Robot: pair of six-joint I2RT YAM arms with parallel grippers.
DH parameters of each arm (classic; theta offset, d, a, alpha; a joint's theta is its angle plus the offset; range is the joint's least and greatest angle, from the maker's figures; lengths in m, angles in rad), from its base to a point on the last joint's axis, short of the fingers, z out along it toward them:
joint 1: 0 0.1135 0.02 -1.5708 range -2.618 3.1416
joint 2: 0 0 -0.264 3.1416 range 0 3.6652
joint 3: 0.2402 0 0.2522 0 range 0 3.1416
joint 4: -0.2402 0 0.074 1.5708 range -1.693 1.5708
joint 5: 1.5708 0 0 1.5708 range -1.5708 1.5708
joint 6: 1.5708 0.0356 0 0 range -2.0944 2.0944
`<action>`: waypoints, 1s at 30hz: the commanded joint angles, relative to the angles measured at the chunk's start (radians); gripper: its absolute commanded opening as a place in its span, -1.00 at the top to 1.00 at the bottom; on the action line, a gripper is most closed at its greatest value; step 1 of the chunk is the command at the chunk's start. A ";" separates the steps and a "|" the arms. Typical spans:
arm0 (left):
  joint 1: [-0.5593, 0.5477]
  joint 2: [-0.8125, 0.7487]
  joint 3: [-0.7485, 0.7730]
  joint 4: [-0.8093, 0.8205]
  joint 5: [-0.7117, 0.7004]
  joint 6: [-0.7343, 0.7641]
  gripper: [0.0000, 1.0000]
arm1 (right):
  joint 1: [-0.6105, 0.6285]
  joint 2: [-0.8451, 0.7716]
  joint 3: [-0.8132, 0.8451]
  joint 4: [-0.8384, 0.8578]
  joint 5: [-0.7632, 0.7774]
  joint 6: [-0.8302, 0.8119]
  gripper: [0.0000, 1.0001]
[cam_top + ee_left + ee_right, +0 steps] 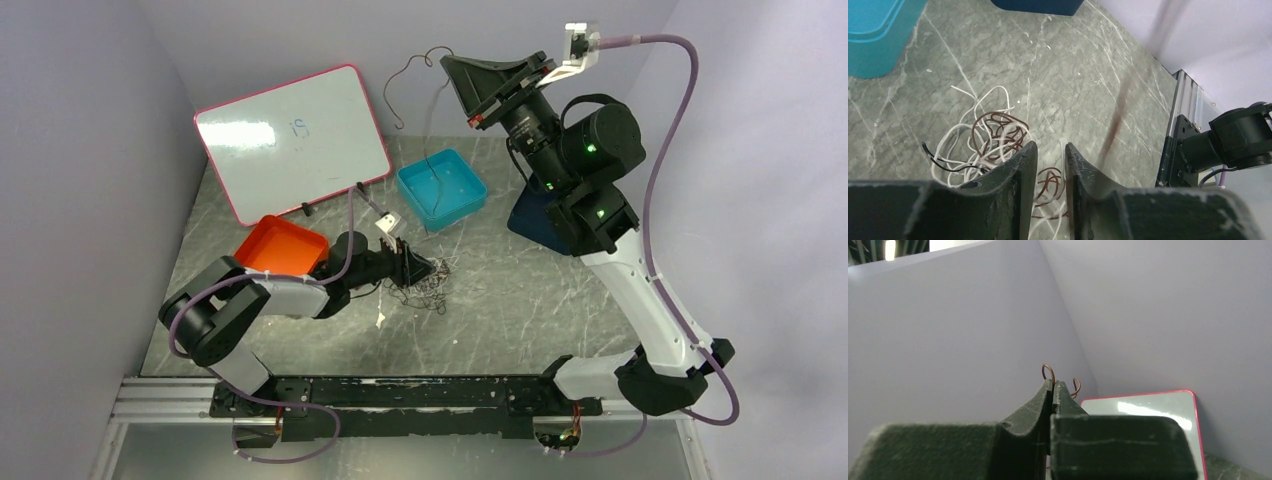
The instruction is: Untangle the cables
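Up high, right tool [1053, 385] with brown cable [1048, 365]

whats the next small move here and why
Probably close the left claw on the tangle of cables to pin it. Its jaws stand slightly apart right over the heap, while the right claw, shut on a brown cable, holds that strand high, ready to pull free.
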 commanded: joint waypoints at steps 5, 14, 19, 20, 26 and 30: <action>-0.004 0.005 -0.023 0.043 0.031 0.008 0.25 | -0.001 0.026 0.116 0.048 0.021 -0.059 1.00; -0.004 -0.048 -0.045 0.025 0.001 0.000 0.12 | -0.001 0.028 0.124 0.030 0.063 -0.093 1.00; -0.004 -0.163 -0.063 -0.037 -0.046 0.009 -0.16 | 0.000 0.009 0.077 -0.011 0.124 -0.135 1.00; -0.005 -0.199 -0.064 -0.061 -0.059 0.016 -0.19 | 0.000 0.007 0.069 -0.027 0.132 -0.144 1.00; -0.004 -0.418 -0.028 -0.299 -0.174 0.070 -0.37 | 0.000 -0.018 0.002 -0.112 0.187 -0.177 1.00; -0.005 -0.552 0.020 -0.492 -0.288 0.126 -0.44 | -0.002 -0.033 -0.020 -0.192 0.252 -0.197 1.00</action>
